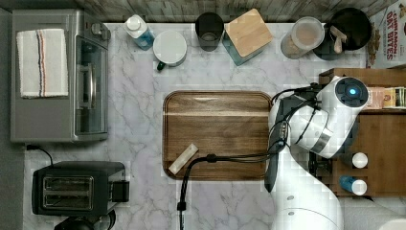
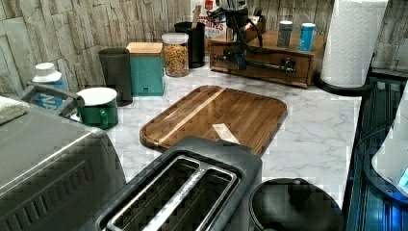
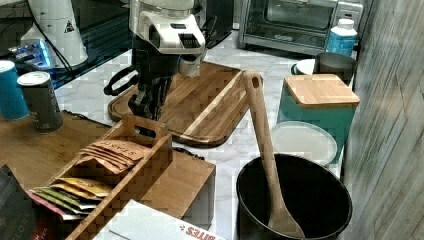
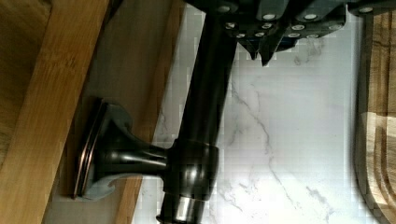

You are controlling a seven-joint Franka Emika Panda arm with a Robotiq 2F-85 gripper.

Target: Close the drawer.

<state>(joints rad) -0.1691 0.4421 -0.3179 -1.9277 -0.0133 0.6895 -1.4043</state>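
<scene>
One arm leans over the marble counter, its gripper down at the front of the drawer. The drawer sits in the wooden cabinet at the far end of the counter in the left view, just beyond the wooden tray. Up close in the wrist view, the dark bar handle runs along the drawer front on its flared mount, and the gripper sits right at it. The fingers are closed beside the bar, not clamped on it. Two bottles stand on the cabinet top.
</scene>
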